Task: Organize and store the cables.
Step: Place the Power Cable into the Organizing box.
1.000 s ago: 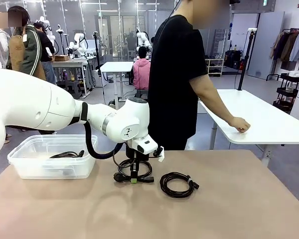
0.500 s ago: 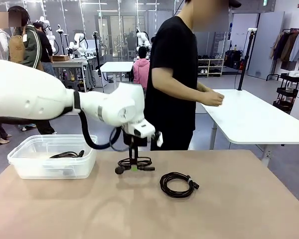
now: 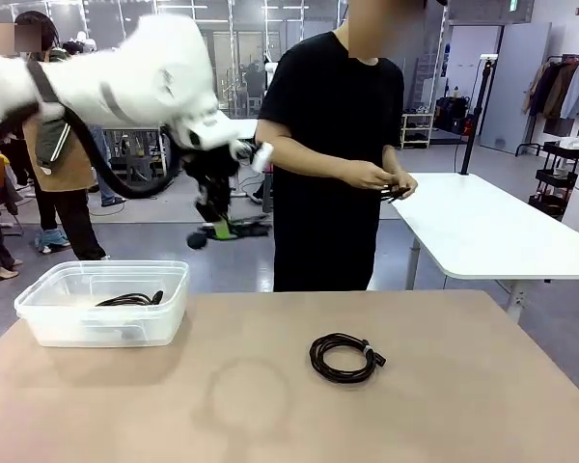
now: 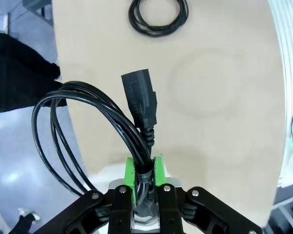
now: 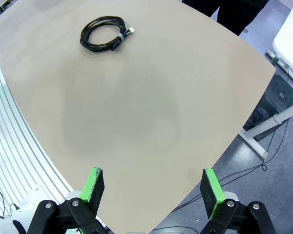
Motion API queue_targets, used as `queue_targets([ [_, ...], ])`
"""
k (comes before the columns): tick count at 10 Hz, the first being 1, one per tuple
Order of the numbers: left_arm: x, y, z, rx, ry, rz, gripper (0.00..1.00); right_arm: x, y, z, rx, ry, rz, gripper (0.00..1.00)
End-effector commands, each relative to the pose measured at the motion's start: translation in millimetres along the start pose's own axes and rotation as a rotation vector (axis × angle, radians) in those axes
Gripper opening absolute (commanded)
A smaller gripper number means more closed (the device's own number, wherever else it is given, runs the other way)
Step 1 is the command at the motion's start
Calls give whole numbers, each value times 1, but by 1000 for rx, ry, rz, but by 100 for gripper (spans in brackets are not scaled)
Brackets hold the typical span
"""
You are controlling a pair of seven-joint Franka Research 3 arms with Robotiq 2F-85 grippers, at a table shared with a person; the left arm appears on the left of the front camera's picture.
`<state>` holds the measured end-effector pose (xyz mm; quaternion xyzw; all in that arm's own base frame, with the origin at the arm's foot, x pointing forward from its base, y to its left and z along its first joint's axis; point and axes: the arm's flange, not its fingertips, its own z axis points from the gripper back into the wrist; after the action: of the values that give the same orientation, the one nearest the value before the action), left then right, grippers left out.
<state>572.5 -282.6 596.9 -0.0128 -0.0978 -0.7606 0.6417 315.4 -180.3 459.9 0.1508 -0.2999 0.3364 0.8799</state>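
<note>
High above the table, my left gripper [image 3: 219, 230] is shut on a coiled black cable [image 3: 234, 230]. In the left wrist view its green pads [image 4: 132, 171] pinch the cable [image 4: 88, 131] just below its plug, and the loops hang off to one side. A second coiled cable [image 3: 344, 357] lies flat on the tan table [image 3: 444, 405], also seen in both wrist views [image 4: 158, 17] [image 5: 106, 32]. Another cable [image 3: 130, 300] rests inside the clear bin [image 3: 101, 324]. My right gripper [image 5: 153, 189] hangs open over the table with nothing between its fingers.
A person in a black shirt [image 3: 338, 154] stands at the table's far edge with both hands [image 3: 381, 179] on a small dark thing. A white table [image 3: 492, 231] stands behind at the right. The bin sits at the table's left rear corner.
My left gripper has lifted the coiled cable from the table and swung up and to the left. The person has turned and brought both hands together in front.
</note>
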Motion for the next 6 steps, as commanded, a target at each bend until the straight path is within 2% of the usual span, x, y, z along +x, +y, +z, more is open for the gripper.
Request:
queue_targets([
  [1,-44,-17,9,-13,-3,-2,0,1,0,1,5,-8,-7,100],
  [3,-95,-30,28,30,27,-7,0,1,0,1,5,-8,-7,100],
  [6,-191,-45,30,68,77,-29,0,1,0,1,5,-8,-7,100],
])
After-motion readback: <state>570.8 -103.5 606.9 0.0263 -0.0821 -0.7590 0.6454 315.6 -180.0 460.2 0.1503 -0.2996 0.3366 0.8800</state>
